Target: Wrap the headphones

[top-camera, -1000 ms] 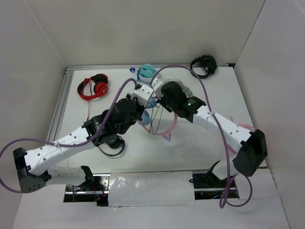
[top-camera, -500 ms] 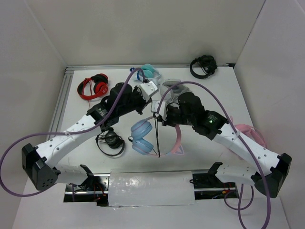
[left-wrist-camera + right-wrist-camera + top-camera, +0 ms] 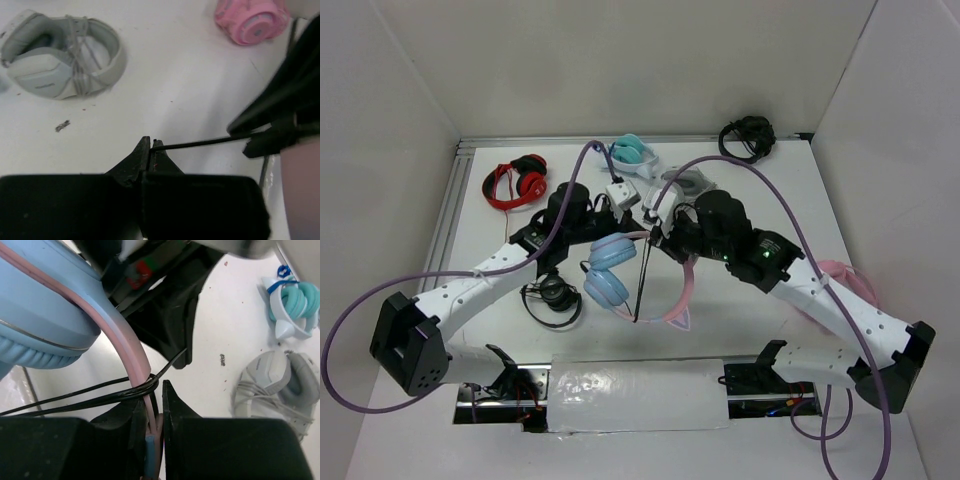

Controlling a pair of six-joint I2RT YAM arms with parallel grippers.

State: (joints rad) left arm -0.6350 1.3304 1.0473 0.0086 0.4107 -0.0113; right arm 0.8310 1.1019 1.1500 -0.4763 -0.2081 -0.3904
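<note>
Headphones (image 3: 608,270) shifted left over white table (image 3: 470,232), left claw (image 3: 151,145) pinching cable (image 3: 200,144), right claw (image 3: 156,390) clamping headband (image 3: 132,350).

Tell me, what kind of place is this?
Probably a robot practice booth in a lab: a white table boxed in by white panels, a left arm and right arm bolted at its edge, and several headsets lying around, like red headphones and black headphones.

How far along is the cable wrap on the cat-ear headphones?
Partway. Done: a few strands of the black cable already cross the pink headband of the cat-ear headphones. In hand: the right gripper is shut on the headband, the left gripper shut on the cable, taut between them. Left: a short end of cable is unwound between the grippers; it needs winding.
</note>
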